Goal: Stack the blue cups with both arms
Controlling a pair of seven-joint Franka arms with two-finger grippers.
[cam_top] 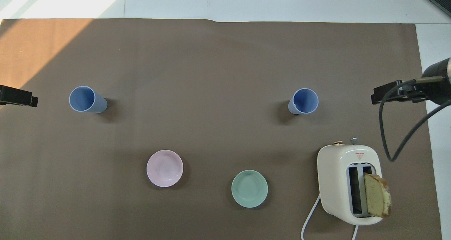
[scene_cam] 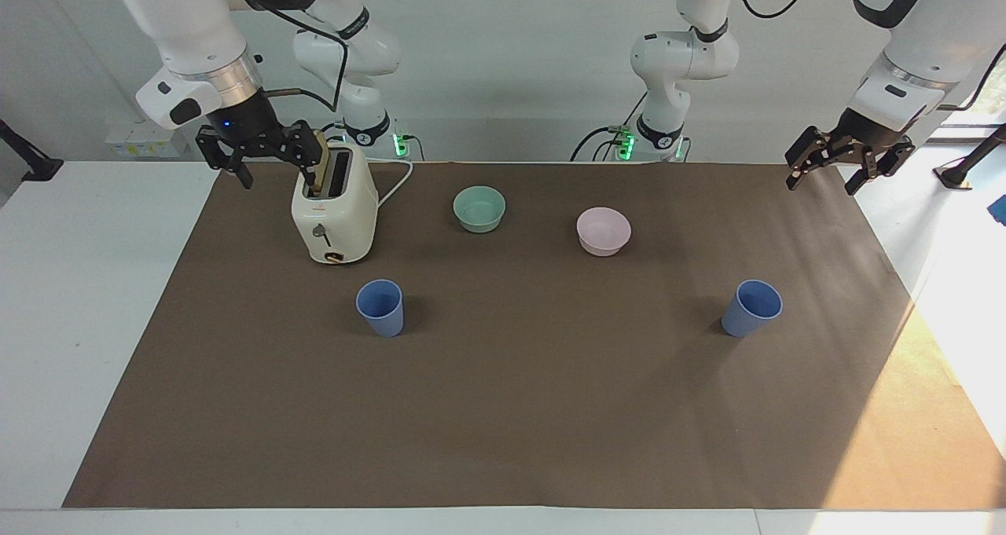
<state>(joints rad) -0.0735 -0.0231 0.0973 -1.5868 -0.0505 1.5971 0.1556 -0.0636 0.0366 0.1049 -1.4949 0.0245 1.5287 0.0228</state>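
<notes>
Two blue cups stand upright and well apart on the brown mat (scene_cam: 503, 409) that covers the surface. One cup (scene_cam: 380, 307) stands toward the right arm's end, farther from the robots than the toaster (scene_cam: 334, 209). The other cup (scene_cam: 751, 308) stands toward the left arm's end, farther from the robots than the pink bowl (scene_cam: 603, 230). Neither cup is touched, and they are not stacked.

Between the toaster and the pink bowl sits a green bowl (scene_cam: 479, 208). A slice of bread (cam_top: 377, 195) sticks up from one toaster slot.

The right gripper (scene_cam: 257, 156) hangs high in the air, well above the toaster's top, its jaws spread and holding nothing. The left gripper (scene_cam: 827, 170) hangs high at its own end of the mat, its jaws also spread and bare.
</notes>
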